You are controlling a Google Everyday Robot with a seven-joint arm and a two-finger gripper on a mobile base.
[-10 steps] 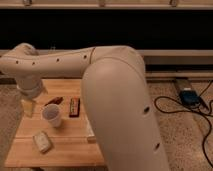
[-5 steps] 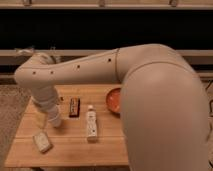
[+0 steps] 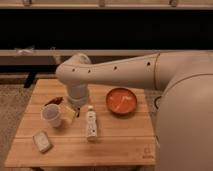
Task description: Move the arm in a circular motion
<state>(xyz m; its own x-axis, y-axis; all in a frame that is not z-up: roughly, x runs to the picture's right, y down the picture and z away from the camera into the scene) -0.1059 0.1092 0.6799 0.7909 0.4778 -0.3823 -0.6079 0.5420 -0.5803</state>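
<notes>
Reaching in from the right over the light wooden table (image 3: 120,142), the thick cream-white robot arm (image 3: 125,70) bends down to its whitish end effector (image 3: 69,112), raised near a pale plastic cup (image 3: 52,115). Open or closed: can't tell.

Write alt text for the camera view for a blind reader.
A large cream-white robot arm reaches from the right over a wooden table, its pincer raised near a cup. An orange bowl, white bottle and small packet sit on it.
</notes>
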